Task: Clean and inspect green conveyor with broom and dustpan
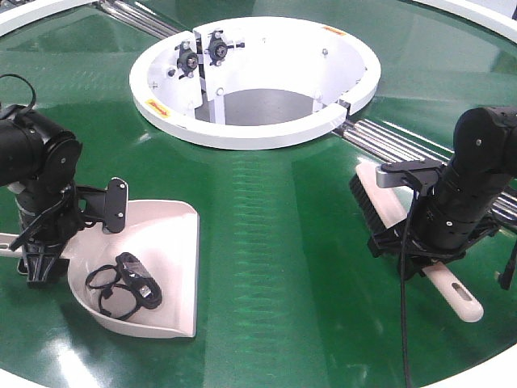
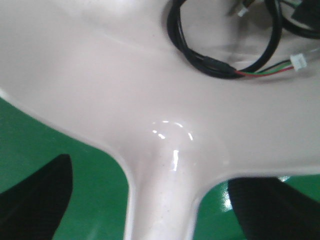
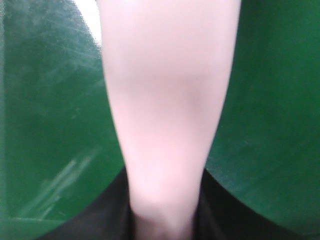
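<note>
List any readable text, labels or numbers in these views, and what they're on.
Nothing legible in any view.
yellow-red sticker on the white ring housing, far rim: too small to read.
second sticker, left rim: too small to read.
No markings visible on the dustpan or broom.

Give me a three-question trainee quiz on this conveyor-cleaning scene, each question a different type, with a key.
1. Multiple choice: what lies in the dustpan? A) a coiled black cable B) a sponge C) a screwdriver
2. True or false: the broom rests on the white ring housing.
3. Fill in: the ___ gripper straddles the dustpan's handle.
Key: 1: A. 2: False; it is held above the green conveyor, in the right gripper. 3: left gripper.
</note>
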Motion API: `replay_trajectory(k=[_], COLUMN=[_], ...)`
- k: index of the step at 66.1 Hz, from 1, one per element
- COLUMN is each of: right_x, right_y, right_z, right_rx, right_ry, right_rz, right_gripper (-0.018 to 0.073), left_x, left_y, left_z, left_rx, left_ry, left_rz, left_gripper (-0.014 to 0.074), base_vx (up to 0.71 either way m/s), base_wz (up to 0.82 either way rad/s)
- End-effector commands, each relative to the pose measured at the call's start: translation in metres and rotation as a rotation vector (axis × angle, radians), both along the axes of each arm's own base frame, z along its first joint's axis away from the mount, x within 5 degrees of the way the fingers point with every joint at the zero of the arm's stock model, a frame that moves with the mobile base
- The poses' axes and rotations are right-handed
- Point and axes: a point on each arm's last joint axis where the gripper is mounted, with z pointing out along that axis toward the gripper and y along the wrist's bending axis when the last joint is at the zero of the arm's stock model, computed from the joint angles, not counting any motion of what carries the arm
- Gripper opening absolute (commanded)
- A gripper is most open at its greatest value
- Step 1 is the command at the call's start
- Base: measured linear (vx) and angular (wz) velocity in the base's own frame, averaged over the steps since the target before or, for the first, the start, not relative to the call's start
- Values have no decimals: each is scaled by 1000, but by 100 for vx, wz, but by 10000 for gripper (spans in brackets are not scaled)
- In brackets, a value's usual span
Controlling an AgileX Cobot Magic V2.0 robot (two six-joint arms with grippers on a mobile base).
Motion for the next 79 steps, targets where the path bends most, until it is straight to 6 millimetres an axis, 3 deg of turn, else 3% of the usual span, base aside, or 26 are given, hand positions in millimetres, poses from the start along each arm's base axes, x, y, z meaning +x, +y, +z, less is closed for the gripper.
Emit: replay_trajectory(k=[1,25,37,47,61,79], right_x=[3,15,17,15,7,-16], right_y=[-2,-1,0,-1,-2,-7], right_z=[13,-12,-11,-4,24,85], right_rx=[5,-18,-14,-11,2,37], right_ry=[-64,-28,-60,-79,-175,-433], right_rz=[5,10,11,11,11,8], right_gripper=[94,347,493,539,540,540], left_x=[-2,-9,-15,-19,-33,-57], left_y=[-1,-1,-4,-5,-9,-18], left_z=[22,37,45,54,75,110], left_rx=[-14,-45,-105,-134,-228,-437], left_ry=[-71,-91,-108,-128,-156,-237], left_rz=[6,24,51,67,109,142], left_gripper=[623,569,568,568,568,565], base_vx=[0,0,0,0,0,0], base_wz=[0,0,0,0,0,0])
